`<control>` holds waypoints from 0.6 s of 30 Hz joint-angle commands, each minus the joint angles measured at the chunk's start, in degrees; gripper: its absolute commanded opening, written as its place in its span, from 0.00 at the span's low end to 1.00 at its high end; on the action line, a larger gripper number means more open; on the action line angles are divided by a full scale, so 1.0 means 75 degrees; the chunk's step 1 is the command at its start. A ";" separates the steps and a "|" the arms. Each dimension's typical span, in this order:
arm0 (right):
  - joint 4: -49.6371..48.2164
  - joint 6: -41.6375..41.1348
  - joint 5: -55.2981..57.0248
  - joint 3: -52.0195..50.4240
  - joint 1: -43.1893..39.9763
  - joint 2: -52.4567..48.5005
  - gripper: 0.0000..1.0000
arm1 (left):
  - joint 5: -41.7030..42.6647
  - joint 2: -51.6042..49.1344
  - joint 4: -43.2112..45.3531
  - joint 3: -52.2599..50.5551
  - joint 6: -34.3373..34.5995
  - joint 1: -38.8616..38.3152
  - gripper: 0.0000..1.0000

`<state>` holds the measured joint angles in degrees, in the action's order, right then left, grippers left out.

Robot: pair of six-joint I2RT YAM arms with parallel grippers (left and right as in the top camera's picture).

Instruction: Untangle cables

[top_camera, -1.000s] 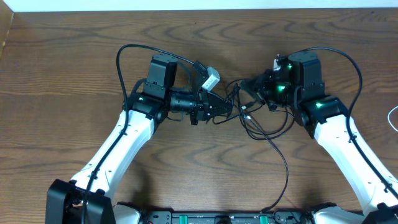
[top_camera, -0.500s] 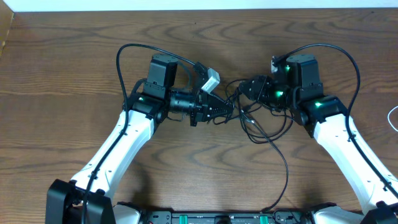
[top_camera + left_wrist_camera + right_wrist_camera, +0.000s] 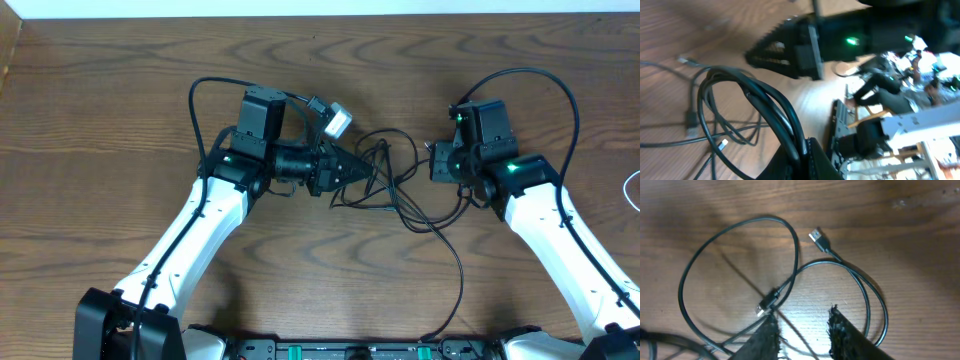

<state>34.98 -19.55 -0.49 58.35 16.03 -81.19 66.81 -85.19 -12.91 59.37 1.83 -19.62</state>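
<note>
Untangling cables, anchor and free hand. My left gripper [image 3: 352,172] is clenched on a gathered bundle of the black cables [image 3: 395,185]. I judge this pins the knot at one side so that loops can be drawn out of it. The strands fan out across the table [image 3: 100,120] between my two arms. My right gripper [image 3: 801,315] hovers above a loose loop and its plug [image 3: 819,239]. Its fingers stand apart and grasp nothing, with bare wood showing between them, placed, I judge, to pick a strand.

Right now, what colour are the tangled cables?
Black cables, clearest in the right wrist view.
</note>
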 commanded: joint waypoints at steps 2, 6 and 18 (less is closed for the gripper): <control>0.0058 0.0210 -0.1839 0.0017 -0.0207 -0.0003 0.04 | -0.0539 -0.0073 0.0149 0.0023 0.0417 -0.0012 0.08; 0.0061 0.0213 -0.4220 0.0017 -0.0685 -0.0006 0.07 | -0.0111 -0.0073 0.0166 0.0023 -0.0836 -0.0012 0.07; 0.0102 -0.2279 -0.5587 0.0017 -0.1716 -0.0015 0.40 | 0.1425 -0.0070 0.0650 0.0023 -0.3299 -0.0012 0.08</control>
<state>36.01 -33.10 -39.44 58.35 3.18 -81.19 71.77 -85.19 -10.66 59.37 -18.74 -19.62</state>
